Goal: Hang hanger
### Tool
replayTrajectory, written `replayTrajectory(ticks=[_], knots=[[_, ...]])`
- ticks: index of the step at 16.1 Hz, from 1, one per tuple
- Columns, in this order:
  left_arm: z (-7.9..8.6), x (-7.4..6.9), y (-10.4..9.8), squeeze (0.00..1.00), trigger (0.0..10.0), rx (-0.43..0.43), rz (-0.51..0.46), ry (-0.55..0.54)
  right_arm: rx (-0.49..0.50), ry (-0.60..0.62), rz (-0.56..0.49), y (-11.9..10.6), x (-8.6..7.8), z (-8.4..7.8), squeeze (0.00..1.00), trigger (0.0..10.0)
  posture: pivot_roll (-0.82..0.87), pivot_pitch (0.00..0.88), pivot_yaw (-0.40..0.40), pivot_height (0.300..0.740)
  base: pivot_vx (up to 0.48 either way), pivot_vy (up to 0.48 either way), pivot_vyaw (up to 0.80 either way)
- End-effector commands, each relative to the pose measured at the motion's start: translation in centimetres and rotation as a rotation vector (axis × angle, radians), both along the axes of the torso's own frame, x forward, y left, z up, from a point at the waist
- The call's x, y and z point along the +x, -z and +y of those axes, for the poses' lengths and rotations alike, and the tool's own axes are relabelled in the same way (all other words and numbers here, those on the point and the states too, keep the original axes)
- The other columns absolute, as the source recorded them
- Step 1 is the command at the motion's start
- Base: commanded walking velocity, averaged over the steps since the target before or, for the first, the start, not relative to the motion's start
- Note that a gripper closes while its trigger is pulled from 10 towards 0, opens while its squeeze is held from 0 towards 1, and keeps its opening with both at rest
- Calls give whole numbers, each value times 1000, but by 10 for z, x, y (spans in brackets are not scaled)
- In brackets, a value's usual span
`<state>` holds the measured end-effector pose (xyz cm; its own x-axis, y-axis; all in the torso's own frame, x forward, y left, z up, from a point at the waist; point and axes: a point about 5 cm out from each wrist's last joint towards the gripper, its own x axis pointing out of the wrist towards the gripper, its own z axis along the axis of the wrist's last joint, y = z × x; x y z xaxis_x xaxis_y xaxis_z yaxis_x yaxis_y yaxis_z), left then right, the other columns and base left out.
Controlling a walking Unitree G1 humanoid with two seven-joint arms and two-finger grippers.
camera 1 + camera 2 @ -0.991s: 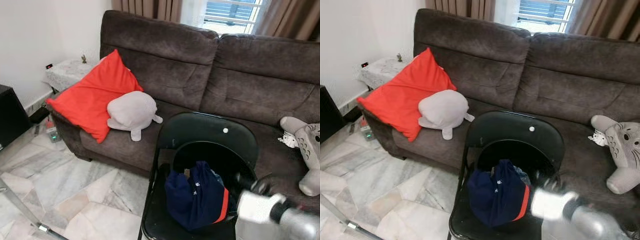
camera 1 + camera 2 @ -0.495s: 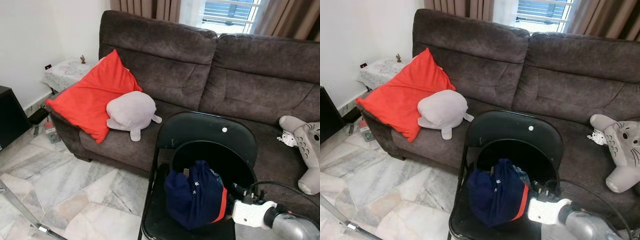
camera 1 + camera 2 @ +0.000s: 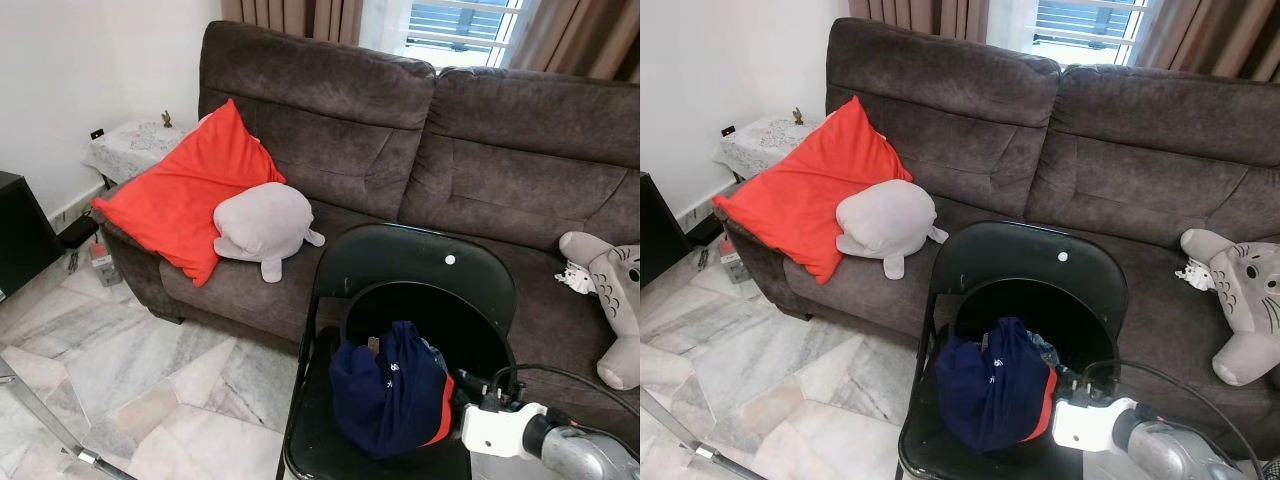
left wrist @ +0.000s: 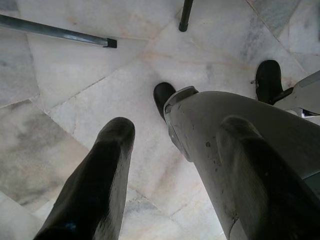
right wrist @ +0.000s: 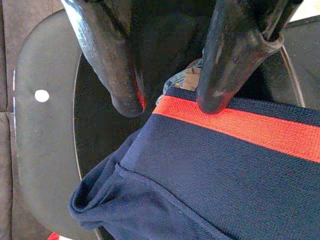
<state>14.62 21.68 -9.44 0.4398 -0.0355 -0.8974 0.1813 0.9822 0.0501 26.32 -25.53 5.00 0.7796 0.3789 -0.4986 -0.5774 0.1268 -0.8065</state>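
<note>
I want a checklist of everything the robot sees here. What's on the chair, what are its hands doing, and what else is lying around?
Surface: black folding chair standing before the brown sofa.
Job's things: navy garment with a red stripe bundled on the chair seat; no hanger can be made out.
Clutter: red cushion, grey plush and a second grey plush toy on the sofa.
Grippers: right gripper open, fingertips at the garment's red stripe; left gripper open, hanging over the floor.
Cables: black cable looping at the right wrist.
Surroundings: marble floor, side table, curtained window.
</note>
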Motion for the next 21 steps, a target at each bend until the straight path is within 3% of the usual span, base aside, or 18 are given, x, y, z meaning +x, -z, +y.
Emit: replayTrajectory(ticks=[1, 5, 8, 15, 18, 21], knots=[[2, -5, 2, 0, 10000, 6, 26, 15, -9, -2, -13, -5, 2, -4, 0, 10000, -67, 0, -25, 740, 0, 0, 0], [2, -4, 1, 0, 10000, 6, 26, 19, -75, 122, -107, -16, 9, -27, 0, 10000, -73, 0, -23, 740, 0, 0, 0], [2, -4, 1, 0, 10000, 8, 25, 21, -67, 157, -104, -17, 12, -31, 0, 10000, -72, 0, -21, 740, 0, 0, 0], [3, -4, 1, 0, 10000, 12, 23, 15, -97, 142, -17, -6, 17, -27, 0, 10000, -53, 5, -20, 740, 0, 0, 0], [3, -4, 1, 0, 10000, 13, 21, 11, -68, 132, 11, -5, 20, -22, 0, 10000, -46, 9, -19, 740, 0, 0, 0], [3, -4, 1, 0, 10000, 16, 19, 7, 6, 82, -42, -12, 27, -9, 0, 10000, -44, 10, -20, 740, 0, 0, 0]])
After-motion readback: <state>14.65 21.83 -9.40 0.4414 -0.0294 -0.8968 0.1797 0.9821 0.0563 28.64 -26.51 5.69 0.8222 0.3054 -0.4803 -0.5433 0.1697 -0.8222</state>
